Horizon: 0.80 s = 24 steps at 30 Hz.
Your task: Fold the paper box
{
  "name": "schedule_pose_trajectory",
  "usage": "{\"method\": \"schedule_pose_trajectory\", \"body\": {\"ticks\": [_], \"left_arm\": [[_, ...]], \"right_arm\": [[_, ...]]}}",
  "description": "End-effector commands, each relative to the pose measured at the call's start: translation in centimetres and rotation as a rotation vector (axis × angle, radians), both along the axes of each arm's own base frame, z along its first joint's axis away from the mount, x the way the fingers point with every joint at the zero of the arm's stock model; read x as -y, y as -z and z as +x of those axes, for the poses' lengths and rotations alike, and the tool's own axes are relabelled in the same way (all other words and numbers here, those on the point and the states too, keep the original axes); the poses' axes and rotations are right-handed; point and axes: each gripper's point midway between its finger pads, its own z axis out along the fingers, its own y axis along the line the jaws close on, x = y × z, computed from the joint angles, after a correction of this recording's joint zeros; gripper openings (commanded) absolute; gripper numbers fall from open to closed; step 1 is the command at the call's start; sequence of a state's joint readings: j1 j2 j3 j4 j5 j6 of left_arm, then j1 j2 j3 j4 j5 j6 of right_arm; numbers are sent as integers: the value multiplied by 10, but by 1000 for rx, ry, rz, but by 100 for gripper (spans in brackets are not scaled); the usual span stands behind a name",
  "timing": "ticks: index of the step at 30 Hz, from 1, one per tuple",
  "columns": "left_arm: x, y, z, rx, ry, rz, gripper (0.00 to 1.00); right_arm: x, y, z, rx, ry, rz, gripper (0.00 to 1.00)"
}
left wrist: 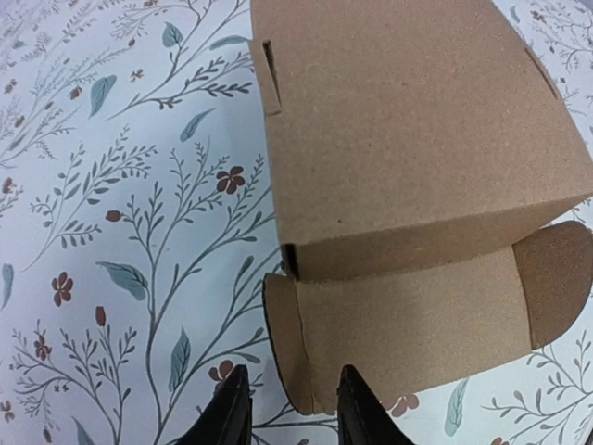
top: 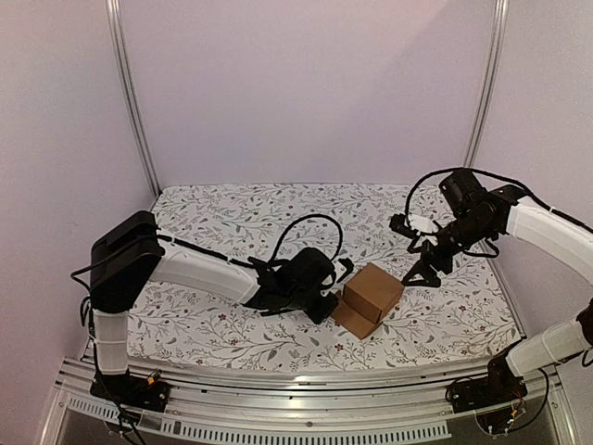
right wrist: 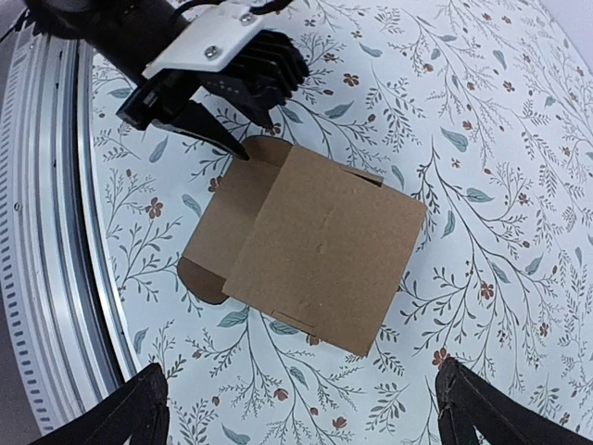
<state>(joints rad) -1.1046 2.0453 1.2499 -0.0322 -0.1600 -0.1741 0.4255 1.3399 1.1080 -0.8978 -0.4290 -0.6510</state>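
Fingers (right wrist: 139, 413) on my right gripper (top: 422, 276) are spread wide, hovering right of centre in the top view. Under everything I see the floral tablecloth (top: 232, 209). On it, just right of centre, sits the paper box (top: 374, 289), folded into a cube, its inside hidden. One flap (left wrist: 408, 320) lies flat on the cloth. At the bottom of its wrist view, my left gripper (left wrist: 292, 389) shows a narrow gap at that flap's corner.
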Motion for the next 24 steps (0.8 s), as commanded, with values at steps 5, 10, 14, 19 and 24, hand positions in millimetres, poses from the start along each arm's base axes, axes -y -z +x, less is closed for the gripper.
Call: {"method": "schedule_pose_trajectory", "body": {"ticks": [5,10,14,19,24], "left_arm": [[5,-8,-3,-39,-30,-138,28],[8,-10,-1,-36,-35,-161,22],[11,-10,-1,-35,-30,-166,14],[11,-5,0,-36,-25,-144,10],[9,-1,0,-32,-26,-133,9]], "right_arm": [[-5,43,-41,199,-422,-152,99],[-18,67,-32,367,-507,-239,99],[-31,78,-30,431,-546,-264,99],[-43,86,-28,515,-553,-290,98],[-46,95,-28,526,-554,-309,97]]}}
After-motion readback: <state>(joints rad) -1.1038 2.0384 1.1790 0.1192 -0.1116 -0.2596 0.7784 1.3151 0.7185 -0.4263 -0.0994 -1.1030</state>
